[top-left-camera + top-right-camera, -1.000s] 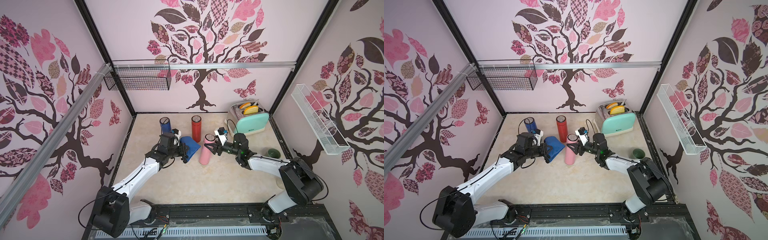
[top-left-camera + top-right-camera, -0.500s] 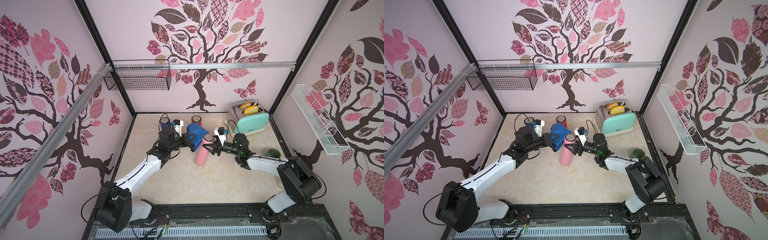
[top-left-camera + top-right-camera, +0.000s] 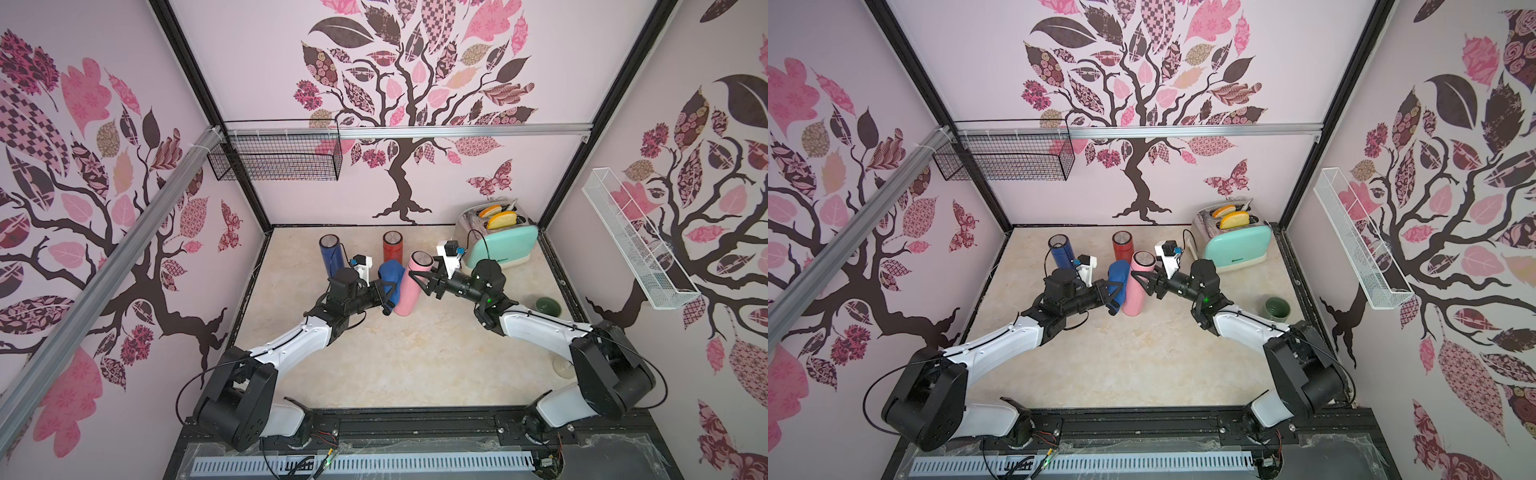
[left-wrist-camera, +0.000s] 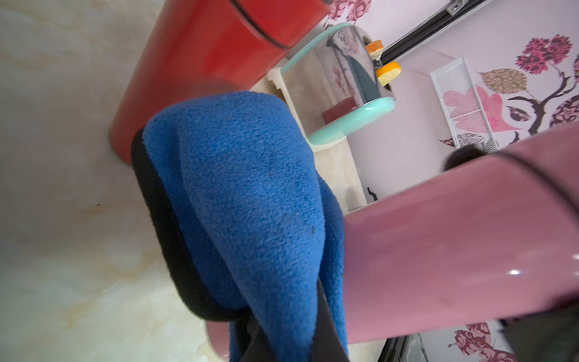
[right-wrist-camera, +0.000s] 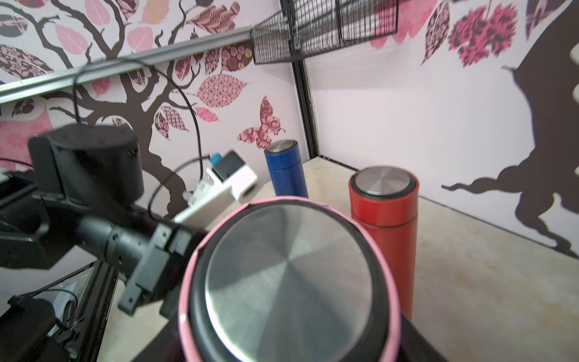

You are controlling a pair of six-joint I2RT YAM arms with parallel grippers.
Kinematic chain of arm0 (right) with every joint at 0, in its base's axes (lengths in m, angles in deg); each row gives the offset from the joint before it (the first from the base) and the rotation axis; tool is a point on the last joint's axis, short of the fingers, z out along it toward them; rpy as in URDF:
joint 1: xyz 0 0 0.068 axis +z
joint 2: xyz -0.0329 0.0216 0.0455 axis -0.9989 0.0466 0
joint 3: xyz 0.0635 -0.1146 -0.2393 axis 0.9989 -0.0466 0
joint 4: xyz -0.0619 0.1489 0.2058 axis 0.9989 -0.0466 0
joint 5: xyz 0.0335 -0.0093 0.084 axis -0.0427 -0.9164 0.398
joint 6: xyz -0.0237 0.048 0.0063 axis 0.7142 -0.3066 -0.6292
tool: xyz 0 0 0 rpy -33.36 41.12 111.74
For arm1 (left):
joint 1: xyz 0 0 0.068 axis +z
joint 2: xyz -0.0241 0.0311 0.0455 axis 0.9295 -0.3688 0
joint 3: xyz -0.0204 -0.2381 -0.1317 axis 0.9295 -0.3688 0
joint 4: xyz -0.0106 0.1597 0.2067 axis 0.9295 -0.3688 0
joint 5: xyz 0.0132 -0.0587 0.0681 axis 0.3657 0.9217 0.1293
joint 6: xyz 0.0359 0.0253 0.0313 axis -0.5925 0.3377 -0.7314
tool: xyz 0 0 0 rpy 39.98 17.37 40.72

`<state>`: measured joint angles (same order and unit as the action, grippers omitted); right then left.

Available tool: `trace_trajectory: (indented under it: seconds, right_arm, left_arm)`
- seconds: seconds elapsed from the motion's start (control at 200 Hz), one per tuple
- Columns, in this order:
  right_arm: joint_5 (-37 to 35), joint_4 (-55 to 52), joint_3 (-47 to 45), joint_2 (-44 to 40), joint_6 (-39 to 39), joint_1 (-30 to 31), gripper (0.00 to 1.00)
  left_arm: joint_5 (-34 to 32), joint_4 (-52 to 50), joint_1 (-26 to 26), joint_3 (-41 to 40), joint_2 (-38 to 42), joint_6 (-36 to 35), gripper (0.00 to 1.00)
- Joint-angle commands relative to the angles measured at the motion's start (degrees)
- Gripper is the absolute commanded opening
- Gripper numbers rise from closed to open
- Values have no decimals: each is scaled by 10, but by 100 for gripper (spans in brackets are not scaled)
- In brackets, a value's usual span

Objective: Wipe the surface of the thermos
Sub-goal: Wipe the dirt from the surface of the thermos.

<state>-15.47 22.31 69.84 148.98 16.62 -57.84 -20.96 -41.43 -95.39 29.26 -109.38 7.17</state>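
The pink thermos (image 3: pixel 410 286) is held at the middle of the desk (image 3: pixel 415 365), a bit toward the far edge. It leans over. Its bottom is hard to see, so I cannot tell if it is off the desk.

The right arm (image 3: pixel 536 328) reaches in, and its jaws grip the pink thermos near the top, one on each side. From the right wrist, only the shiny round lid (image 5: pixel 288 282) shows. The rest of the bottle is cut off, and the jaws are just dark blurs at the edge.

The left arm (image 3: pixel 291 336) has its jaws closed on a blue cloth (image 3: pixel 392 275). The cloth covers most of the jaws, so little of them shows. From the left wrist, the cloth touches the side of the pink thermos and hides part of the red thermos (image 4: pixel 203 62).

The red thermos stands behind the pink one, nearer the far edge. A blue thermos (image 3: pixel 331 254) stands toward the far left corner. A toaster (image 3: pixel 498 245) sits in the far right corner. A green cup (image 3: pixel 547 306) sits by the right edge, partly behind the right arm in a top view.
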Motion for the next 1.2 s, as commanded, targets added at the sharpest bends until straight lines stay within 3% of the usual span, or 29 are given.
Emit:
trace_trajectory:
  seconds: [0.0, 0.215, 0.69, 1.195]
  right_arm:
    - [-18, 21, 37, -41, 16, 4, 0]
    - [-20, 4, 38, -67, 26, 4, 0]
    - [-47, -55, 55, -133, 65, 4, 0]
    - [-66, 68, 38, -72, 32, 4, 0]
  left_arm:
    - [8, 32, -5, -11, -8, 2, 0]
    - [24, 90, -5, -30, -23, 17, 0]
    - [122, 523, 13, -94, -174, 211, 0]
    - [136, 535, -6, -97, -124, 219, 0]
